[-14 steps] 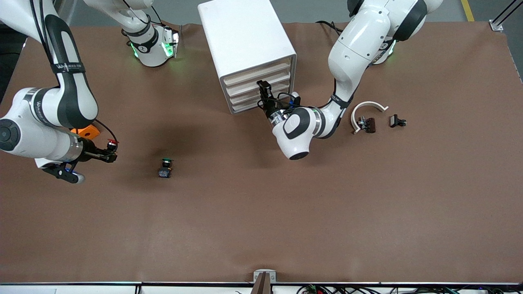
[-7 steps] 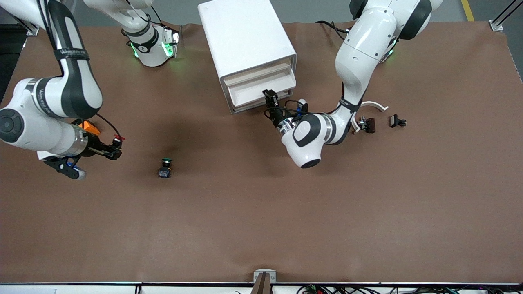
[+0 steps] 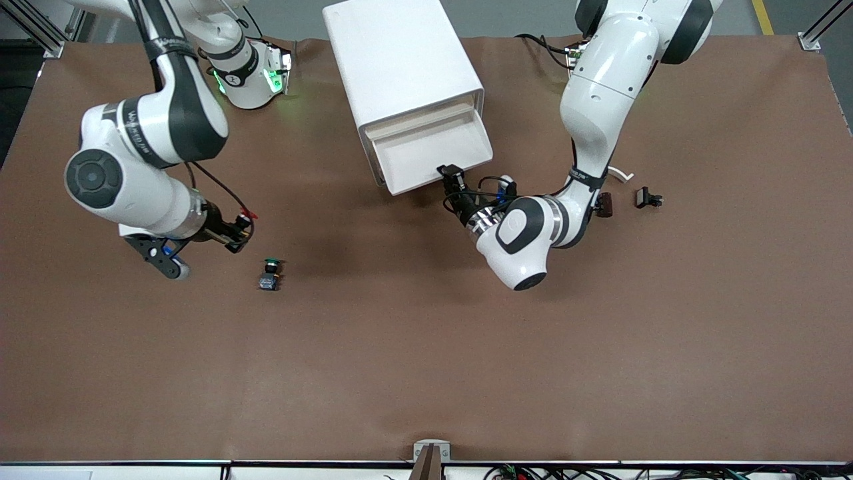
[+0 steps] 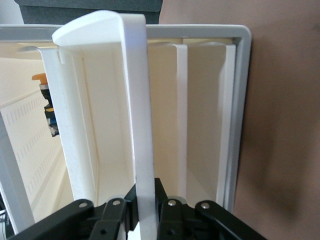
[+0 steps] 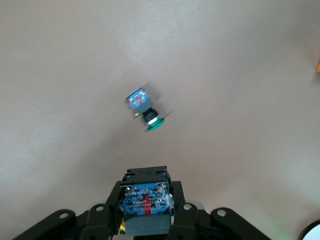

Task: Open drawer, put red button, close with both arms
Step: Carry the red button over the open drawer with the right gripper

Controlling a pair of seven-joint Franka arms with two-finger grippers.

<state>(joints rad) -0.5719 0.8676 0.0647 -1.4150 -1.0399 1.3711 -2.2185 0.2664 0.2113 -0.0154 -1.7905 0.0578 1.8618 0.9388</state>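
The drawer [image 3: 433, 155] stands pulled well out of the white cabinet [image 3: 400, 60], toward the front camera. My left gripper [image 3: 452, 175] is shut on the drawer's front wall [image 4: 141, 125], one finger on each side of it in the left wrist view, gripper [image 4: 148, 192]. My right gripper [image 3: 238, 233] is shut on the red button [image 3: 248, 217] and holds it in the air over the table toward the right arm's end. In the right wrist view the gripper [image 5: 145, 195] clamps the button's grey-blue body [image 5: 144, 202]; its cap is hidden there.
A green-capped button [image 3: 269, 274] lies on the table close to my right gripper, also in the right wrist view [image 5: 146, 110]. A white curved piece [image 3: 620, 175] and small black parts [image 3: 648, 198] lie toward the left arm's end. Another small orange-capped part [image 4: 46, 102] sits inside the cabinet.
My left gripper has pulled the drawer out toward the front camera. My right arm has lifted the red button off the table and carried it toward the cabinet.
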